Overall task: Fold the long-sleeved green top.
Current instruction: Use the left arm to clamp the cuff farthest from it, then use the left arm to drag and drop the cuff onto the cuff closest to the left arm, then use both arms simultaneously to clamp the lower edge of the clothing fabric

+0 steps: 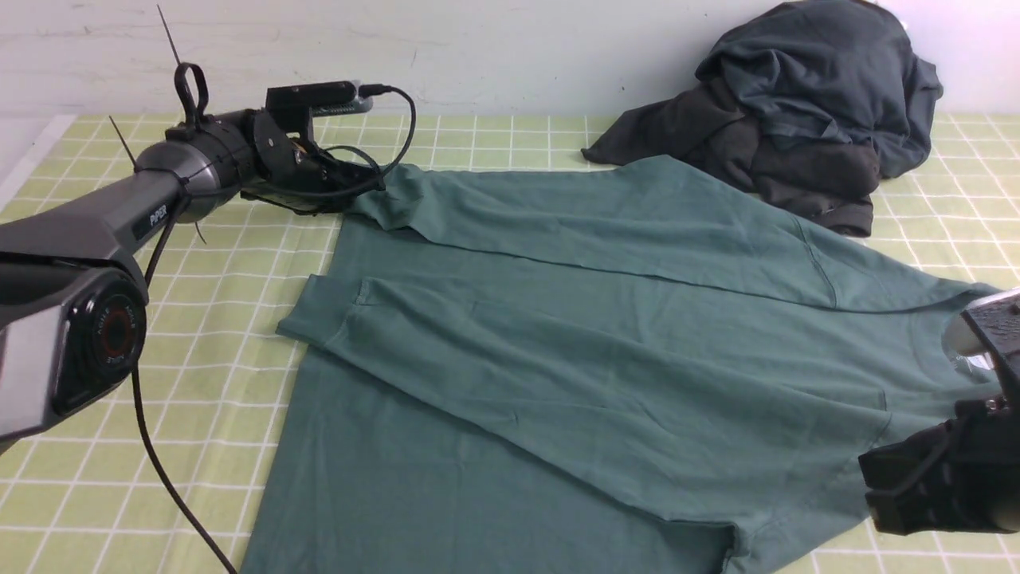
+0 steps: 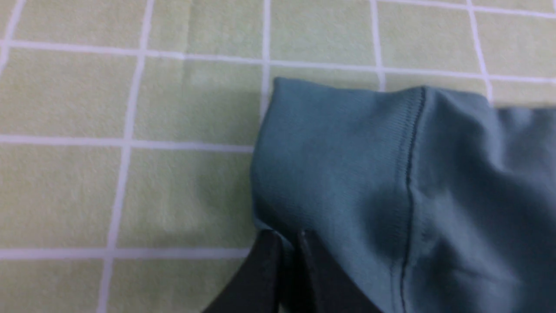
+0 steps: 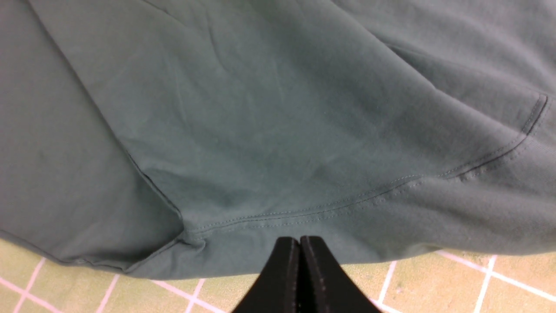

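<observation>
a soft, matte green long-sleeved top (image 1: 558,383) of fine knit lies flat on a yellow-green checked tablecloth (image 1: 239,255), both sleeves folded slantwise across its body, with stitched seams and light creases showing; a rumpled heap of dark grey clothes (image 1: 805,104) sits at the far right. the left gripper (image 2: 284,237) is nearly closed, nipping the edge of the far sleeve's ribbed cuff (image 2: 339,152). the right gripper (image 3: 299,240) is pressed fully together at the top's near shoulder edge; it pinches no cloth
</observation>
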Robot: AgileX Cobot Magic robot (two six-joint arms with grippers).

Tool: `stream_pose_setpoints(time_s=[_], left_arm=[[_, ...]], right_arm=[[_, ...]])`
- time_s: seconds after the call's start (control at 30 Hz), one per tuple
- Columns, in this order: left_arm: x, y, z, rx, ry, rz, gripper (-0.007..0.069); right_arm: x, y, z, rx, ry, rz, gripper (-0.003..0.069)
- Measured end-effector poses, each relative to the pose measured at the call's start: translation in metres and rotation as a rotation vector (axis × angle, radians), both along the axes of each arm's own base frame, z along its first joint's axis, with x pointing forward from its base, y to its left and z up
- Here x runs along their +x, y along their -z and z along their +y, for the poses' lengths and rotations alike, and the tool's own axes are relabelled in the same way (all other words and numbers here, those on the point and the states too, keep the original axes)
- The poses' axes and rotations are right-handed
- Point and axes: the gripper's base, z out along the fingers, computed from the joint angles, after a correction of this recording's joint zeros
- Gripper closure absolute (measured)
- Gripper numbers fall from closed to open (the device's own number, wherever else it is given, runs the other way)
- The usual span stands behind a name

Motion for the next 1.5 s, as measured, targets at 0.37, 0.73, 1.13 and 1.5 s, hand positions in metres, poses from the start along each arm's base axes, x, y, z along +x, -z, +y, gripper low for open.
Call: stream_pose_setpoints(time_s=[0.37, 0.73, 1.13, 1.5], left_arm=[[-0.098, -0.170, 0.002, 0.142, 0.184, 0.257, 0.0609], [-0.184, -0.117, 0.007, 0.179, 0.218, 0.589, 0.0609], [-0.213, -0.079, 0.010, 0.230, 0.236, 0.686, 0.0426], [-0.306, -0.074, -0.038, 0.489, 0.660, 0.478, 0.0256]], right_arm=[[-0.001, 0.000, 0.001, 0.011, -0.007, 0.005, 0.0671], [-0.002, 0.000, 0.003, 0.045, -0.001, 0.028, 0.0671], [-0.006, 0.001, 0.005, 0.044, -0.041, 0.064, 0.0671], [-0.011, 0.002, 0.010, 0.052, -0.141, 0.087, 0.0671]])
